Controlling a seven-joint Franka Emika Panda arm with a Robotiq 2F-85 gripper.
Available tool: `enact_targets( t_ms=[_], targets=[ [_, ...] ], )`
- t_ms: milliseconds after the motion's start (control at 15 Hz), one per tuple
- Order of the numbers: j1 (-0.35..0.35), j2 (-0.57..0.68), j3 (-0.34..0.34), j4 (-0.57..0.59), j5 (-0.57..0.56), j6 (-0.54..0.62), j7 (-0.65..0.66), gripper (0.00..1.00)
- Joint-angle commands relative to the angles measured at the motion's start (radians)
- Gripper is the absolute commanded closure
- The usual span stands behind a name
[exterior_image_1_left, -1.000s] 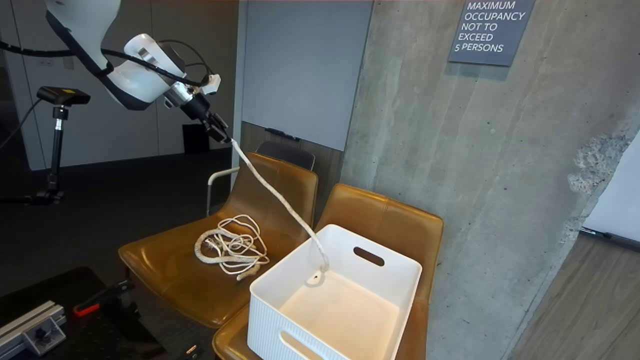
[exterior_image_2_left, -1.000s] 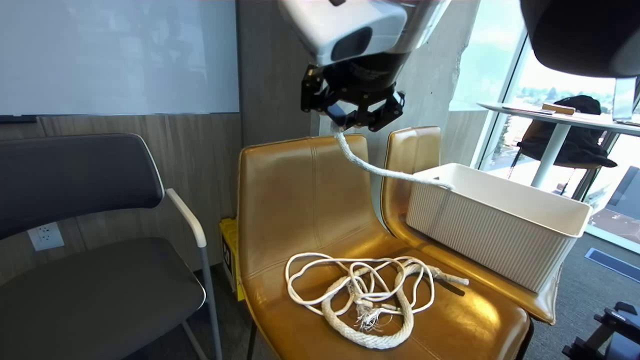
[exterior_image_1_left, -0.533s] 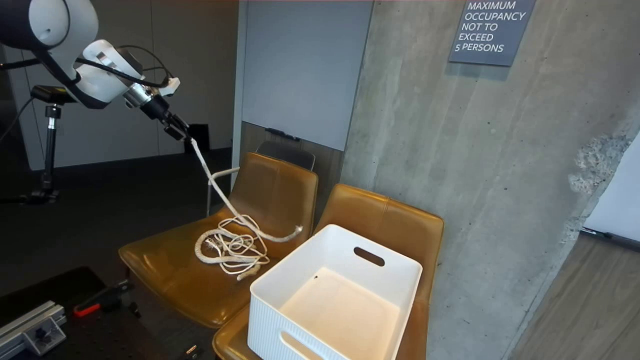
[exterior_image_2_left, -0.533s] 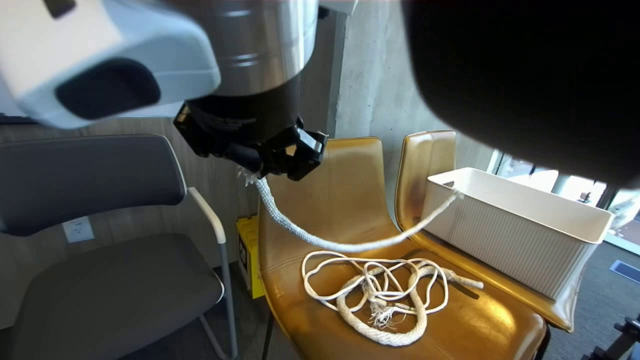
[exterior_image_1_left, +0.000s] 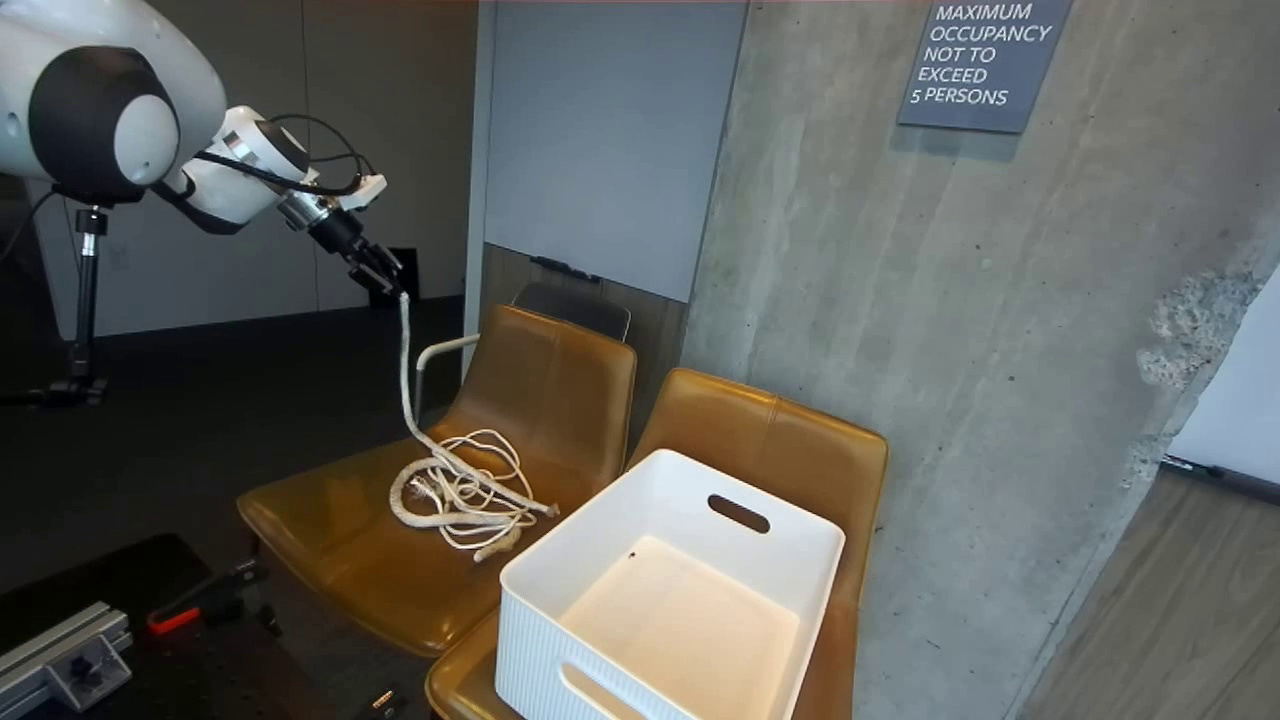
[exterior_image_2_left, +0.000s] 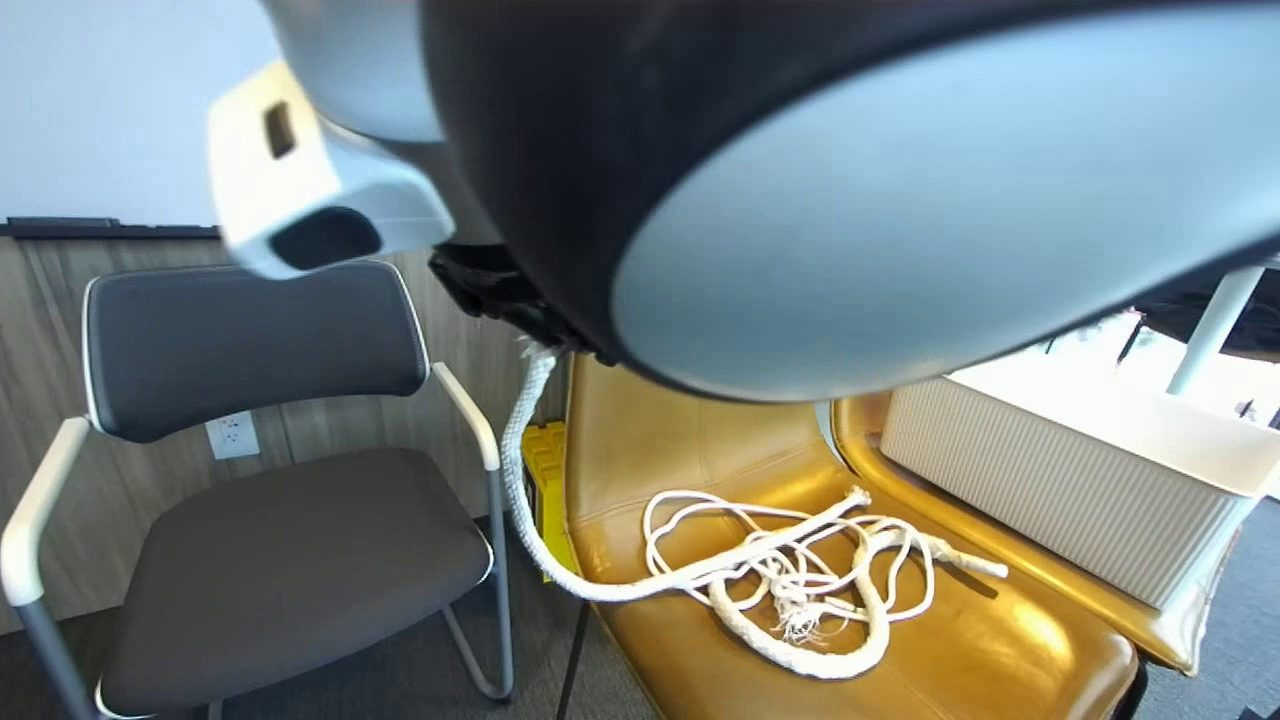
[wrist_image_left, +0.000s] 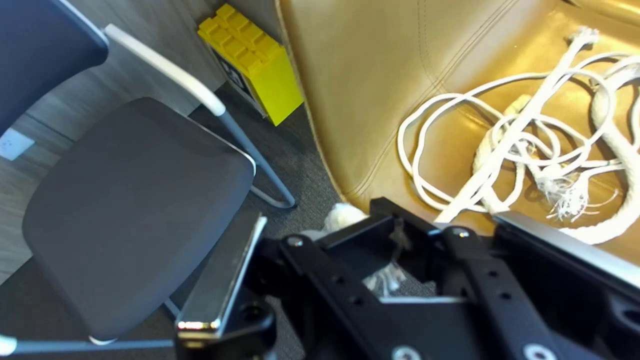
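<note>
My gripper is shut on one end of a thick white rope, above the left part of the brown chair. In the wrist view, frayed strands stick out behind the fingertips. The held rope hangs down, bends, and lies across a pile of white cords on the chair seat. Its free frayed end rests at the pile's far side. The pile has thin looped cord and a thicker coil. In an exterior view the arm mostly covers the gripper.
A white ridged bin stands on the adjoining brown chair; no rope shows in it. A grey armchair and a yellow case stand nearby. A dark surface with a metal profile lies at the lower left.
The rope's far end was inside the bin a second ago. My gripper pulled back with the rope, the end came out over the rim, and it now lies on the cord pile.
</note>
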Motion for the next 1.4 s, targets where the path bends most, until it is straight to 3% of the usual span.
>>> enact_targets(
  t_ms=[0, 333, 867, 1067, 1333],
  targets=[
    [-0.095, -0.028, -0.024, -0.054, 0.043, -0.002, 0.019, 1.00],
    [-0.239, -0.101, 0.001, -0.205, 0.136, -0.009, 0.013, 1.00],
    [-0.406, -0.345, -0.007, -0.617, 0.240, 0.053, -0.005, 1.00],
    [-0.462, -0.423, -0.002, -0.775, 0.269, 0.145, -0.019, 1.00],
    [-0.496, -0.463, 0.013, -0.944, 0.297, 0.379, -0.046, 1.00]
  ],
)
